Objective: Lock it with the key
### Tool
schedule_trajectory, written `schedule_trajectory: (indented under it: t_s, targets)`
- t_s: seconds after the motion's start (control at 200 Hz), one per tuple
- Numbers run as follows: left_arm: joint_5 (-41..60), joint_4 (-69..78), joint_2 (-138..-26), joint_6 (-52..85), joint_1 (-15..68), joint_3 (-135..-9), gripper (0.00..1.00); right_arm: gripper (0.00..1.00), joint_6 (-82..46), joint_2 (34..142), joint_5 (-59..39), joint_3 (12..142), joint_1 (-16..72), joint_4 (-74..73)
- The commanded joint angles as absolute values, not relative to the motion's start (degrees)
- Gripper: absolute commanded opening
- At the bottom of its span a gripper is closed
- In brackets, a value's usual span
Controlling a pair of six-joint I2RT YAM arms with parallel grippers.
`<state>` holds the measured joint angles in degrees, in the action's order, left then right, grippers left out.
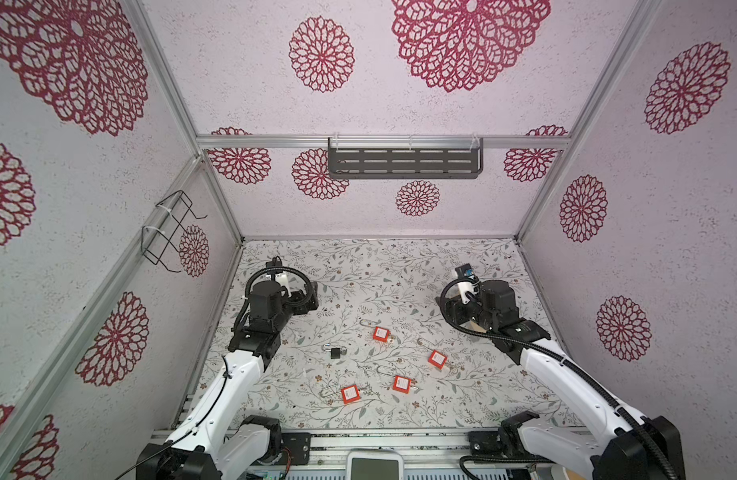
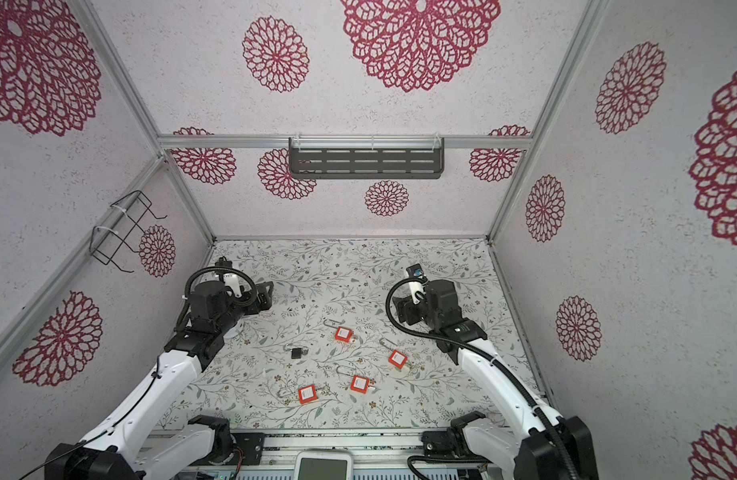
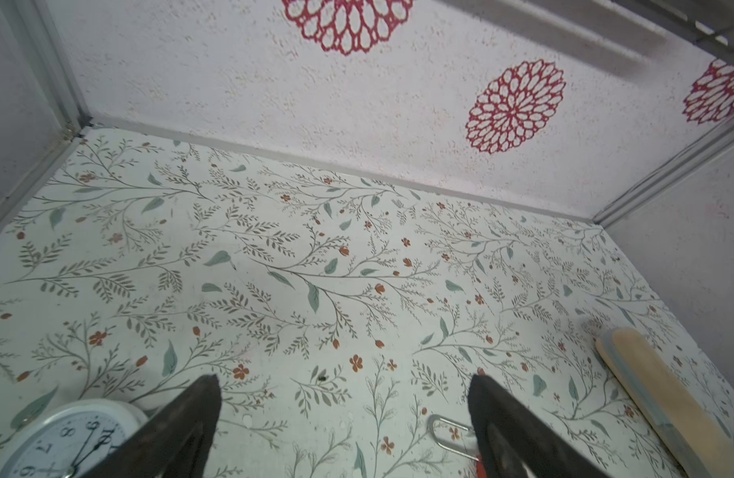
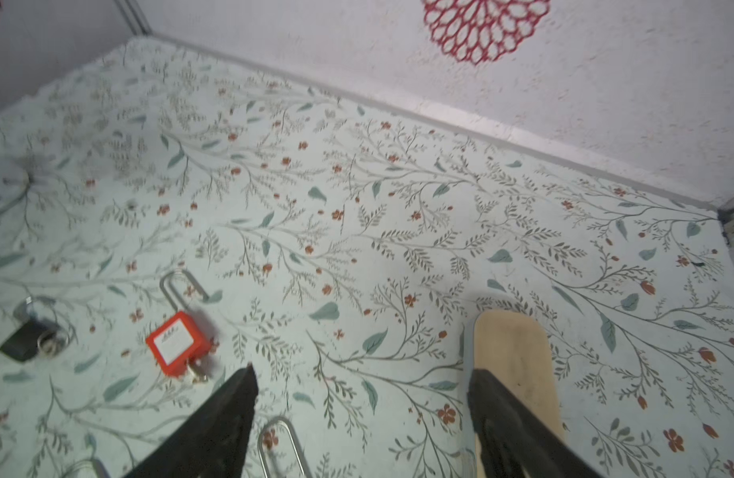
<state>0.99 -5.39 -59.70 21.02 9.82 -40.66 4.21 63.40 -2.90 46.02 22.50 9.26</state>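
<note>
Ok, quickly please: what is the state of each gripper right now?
Left gripper: open, holding nothing.
Right gripper: open, nothing between the fingers.

On the desk (image 1: 400,270) lie five padlocks in all: four red padlocks (image 1: 381,333) (image 1: 437,359) (image 1: 401,383) (image 1: 350,394) with long silver shackles, and one smaller black padlock (image 1: 336,353). With them are one white alarm clock (image 3: 67,438), plain in the left wrist view, and one tan oblong board (image 4: 510,351) with rounded ends. On the walls hang one black wire rack (image 1: 167,232) and one dark slotted shelf (image 1: 404,162), and two robot arms (image 1: 233,374) (image 1: 557,365) reach in over the desk.
</note>
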Motion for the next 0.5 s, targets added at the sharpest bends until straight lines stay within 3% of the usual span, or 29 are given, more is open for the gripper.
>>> schedule_trajectory:
  t_s: [0.0,0.07,0.21,0.495]
  targets:
    - [0.53,-9.71,-60.75,19.80,11.13,-43.52,0.97,0.73,12.94,65.27,-3.41,49.84,23.47,23.10]
    - [0.76,-10.20,-61.34,19.21,11.58,-44.03,0.97,0.66,18.07,66.46,-4.80,50.88,23.47,26.43]
    - [1.39,-10.78,-61.52,18.38,12.03,-44.12,0.97,0.67,26.54,69.24,-12.89,53.10,23.55,34.85]
    - [1.65,-12.15,-60.69,17.45,13.00,-43.62,0.97,0.60,30.74,73.83,-14.44,53.02,23.55,40.84]
